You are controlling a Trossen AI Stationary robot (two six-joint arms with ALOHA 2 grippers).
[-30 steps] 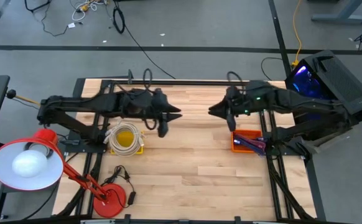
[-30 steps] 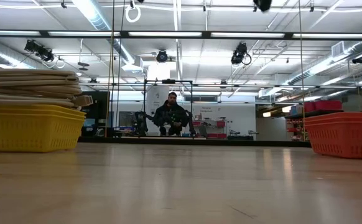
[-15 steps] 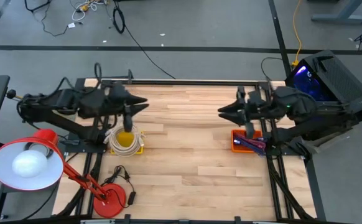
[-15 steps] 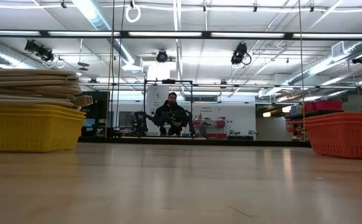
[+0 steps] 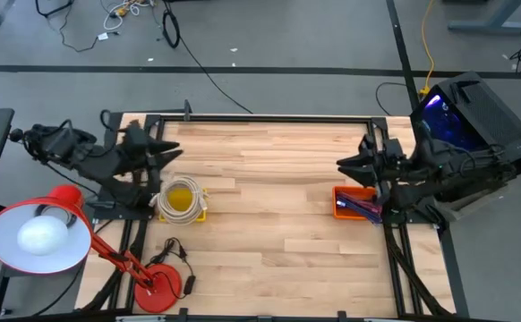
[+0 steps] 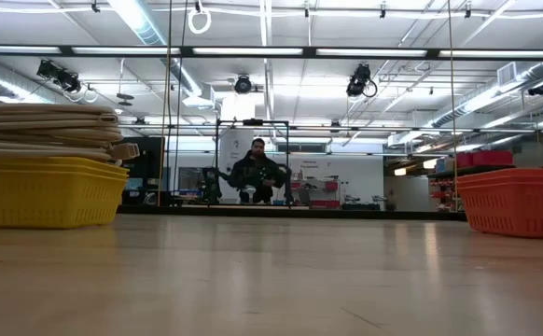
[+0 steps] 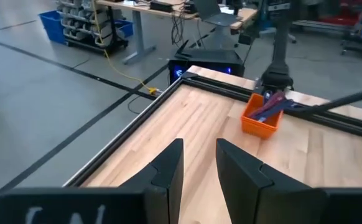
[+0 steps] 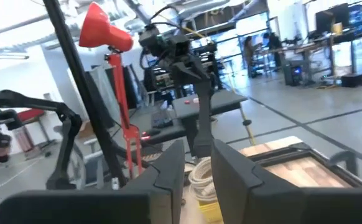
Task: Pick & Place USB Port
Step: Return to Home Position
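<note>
A yellow basket (image 5: pixel 182 202) with a coil of pale cable stands at the table's left side; it also shows in the low view (image 6: pixel 43 191) and the right wrist view (image 8: pixel 203 180). An orange basket (image 5: pixel 355 202) with blue and red pieces stands at the right side; it also shows in the low view (image 6: pixel 519 201) and the left wrist view (image 7: pixel 262 116). My left gripper (image 5: pixel 169 152) is drawn back over the left edge, above the yellow basket's far side, fingers (image 7: pixel 168 167) slightly apart and empty. My right gripper (image 5: pixel 343 165) is drawn back by the orange basket's far side, slightly open and empty (image 8: pixel 198 168).
A red desk lamp (image 5: pixel 41 234) stands at the near left corner, its base (image 5: pixel 158 286) on the table with a black cord. A black box with a blue light (image 5: pixel 471 112) sits beyond the right edge. A person (image 6: pixel 257 173) crouches far behind the table.
Both arms have drawn back from the table's far middle: my left gripper toward the left edge, my right gripper toward the right edge. The baskets have stayed where they were.
</note>
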